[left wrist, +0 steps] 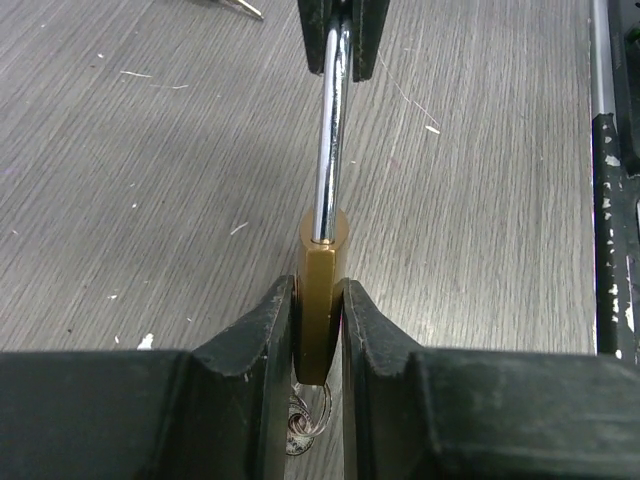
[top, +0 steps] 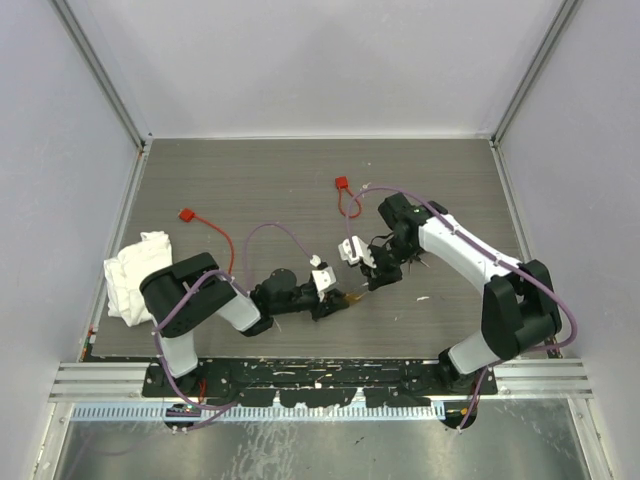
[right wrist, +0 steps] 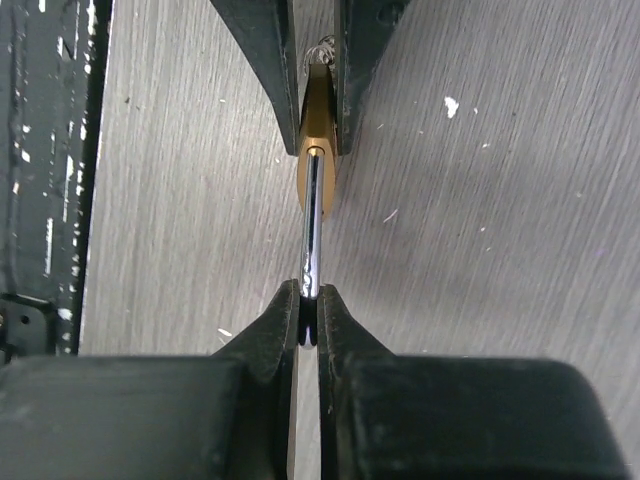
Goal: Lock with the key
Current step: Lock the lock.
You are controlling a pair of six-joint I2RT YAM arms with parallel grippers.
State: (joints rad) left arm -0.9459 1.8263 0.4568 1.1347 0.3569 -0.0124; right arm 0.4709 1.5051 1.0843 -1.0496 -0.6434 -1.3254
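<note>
Arms meet low over the surface (top: pixel 250 180): left end effector (left wrist: pixel 318 335) clamps the brass padlock (left wrist: pixel 320 290), right end effector (right wrist: pixel 308 305) pinches its shackle (right wrist: pixel 312 220). The key (left wrist: pixel 303 425) seems to hang at the padlock's bottom, front rail (top: pixel 100 378) nearby.

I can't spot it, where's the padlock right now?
Top view: the padlock is front centre of the table; the left gripper clamps its brass body, the right gripper its shackle.
</note>
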